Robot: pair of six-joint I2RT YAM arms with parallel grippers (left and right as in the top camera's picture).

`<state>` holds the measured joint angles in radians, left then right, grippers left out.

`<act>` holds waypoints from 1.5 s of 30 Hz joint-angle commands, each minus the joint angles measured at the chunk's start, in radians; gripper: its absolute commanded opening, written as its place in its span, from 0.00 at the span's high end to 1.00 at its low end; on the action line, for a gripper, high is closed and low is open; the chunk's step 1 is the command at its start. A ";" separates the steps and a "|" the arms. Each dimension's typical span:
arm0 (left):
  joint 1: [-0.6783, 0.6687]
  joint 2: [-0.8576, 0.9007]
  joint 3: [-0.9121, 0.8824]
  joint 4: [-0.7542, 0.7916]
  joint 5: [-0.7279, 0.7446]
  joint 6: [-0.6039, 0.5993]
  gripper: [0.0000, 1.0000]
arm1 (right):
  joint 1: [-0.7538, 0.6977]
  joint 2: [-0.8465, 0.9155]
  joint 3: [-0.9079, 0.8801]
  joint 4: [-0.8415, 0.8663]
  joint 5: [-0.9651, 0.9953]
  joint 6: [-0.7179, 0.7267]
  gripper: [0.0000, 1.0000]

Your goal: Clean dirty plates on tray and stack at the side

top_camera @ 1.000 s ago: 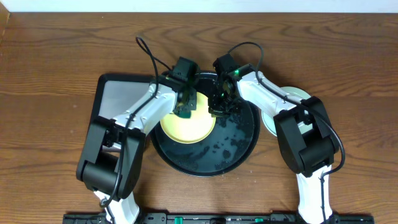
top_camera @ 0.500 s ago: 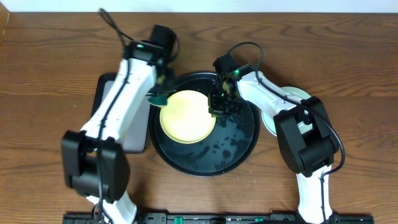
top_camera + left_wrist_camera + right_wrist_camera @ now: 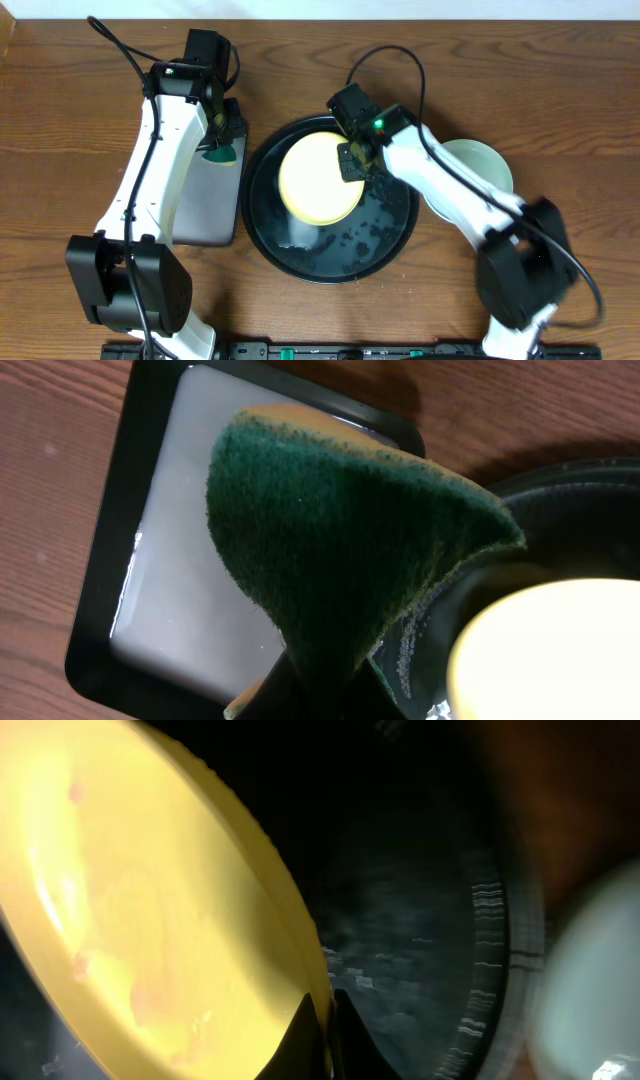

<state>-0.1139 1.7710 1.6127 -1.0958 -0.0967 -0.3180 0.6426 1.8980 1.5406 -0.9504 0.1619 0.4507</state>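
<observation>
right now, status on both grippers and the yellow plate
Left gripper shut on green sponge, over grey tray. Right gripper shut on yellow plate rim, over black tray. No obstruction seen.

Plate [image 3: 318, 180] yellow; tray [image 3: 390, 240] black; sponge [image 3: 340, 550] dark green.

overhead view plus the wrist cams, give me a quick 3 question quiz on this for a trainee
1. True or false: the left gripper holds the green sponge above the grey rectangular tray.
2. The right gripper is shut on: A the yellow plate, at its rim; B the sponge; C nothing.
3. Does the mint plate lie inside the round black tray?
Key: 1 true; 2 A; 3 no, it lies on the table, right of it.
</observation>
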 commanded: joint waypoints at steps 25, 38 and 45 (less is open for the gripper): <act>0.002 -0.013 0.021 0.001 -0.017 -0.009 0.92 | 0.442 -0.155 0.002 -0.125 1.423 -0.051 0.99; 0.002 -0.013 0.021 0.001 -0.017 -0.009 0.92 | 0.428 -0.158 0.002 -0.116 1.251 -0.036 0.99; 0.002 -0.013 0.021 0.001 -0.017 -0.009 0.92 | 0.279 -0.157 -0.005 -0.113 0.595 -0.021 0.99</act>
<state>-0.1139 1.7710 1.6127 -1.0950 -0.0967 -0.3180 0.9993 1.7660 1.5410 -1.0664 1.1210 0.4000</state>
